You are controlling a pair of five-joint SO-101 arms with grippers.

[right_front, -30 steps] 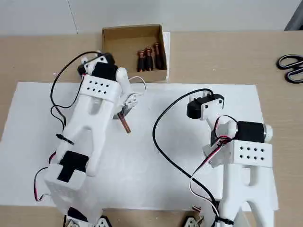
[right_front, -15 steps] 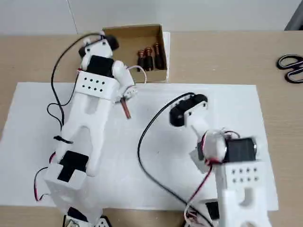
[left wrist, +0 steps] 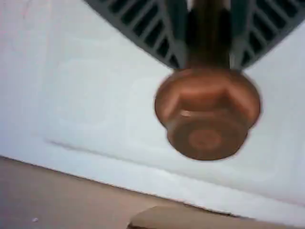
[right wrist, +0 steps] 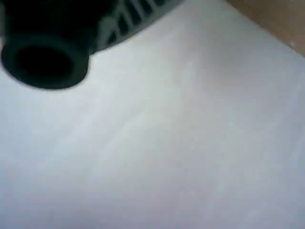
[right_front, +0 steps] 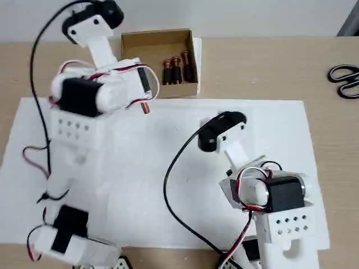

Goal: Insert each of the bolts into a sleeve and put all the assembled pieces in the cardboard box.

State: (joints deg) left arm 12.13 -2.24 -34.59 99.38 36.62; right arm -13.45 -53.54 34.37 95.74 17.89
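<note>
My left gripper [left wrist: 208, 33] is shut on a copper bolt [left wrist: 207, 114], whose head points out of the jaws toward the camera. In the high view the bolt [right_front: 145, 106] hangs over the white sheet just in front of the cardboard box [right_front: 130, 50]. Three assembled pieces [right_front: 176, 68] lie inside the box at its right side. My right gripper [right wrist: 62, 24] is shut on a black sleeve [right wrist: 45, 62], its open end showing, held above the white sheet [right wrist: 181, 143]. The right arm [right_front: 224, 134] stands over the middle of the sheet, apart from the left arm.
A white sheet [right_front: 168, 168] covers most of the wooden table. Scissors [right_front: 345, 78] lie at the far right edge. Black cables loop from both arms over the sheet.
The left arm has risen and carried the bolt back toward the box. The right arm has swung left and drawn in over the middle of the sheet.
</note>
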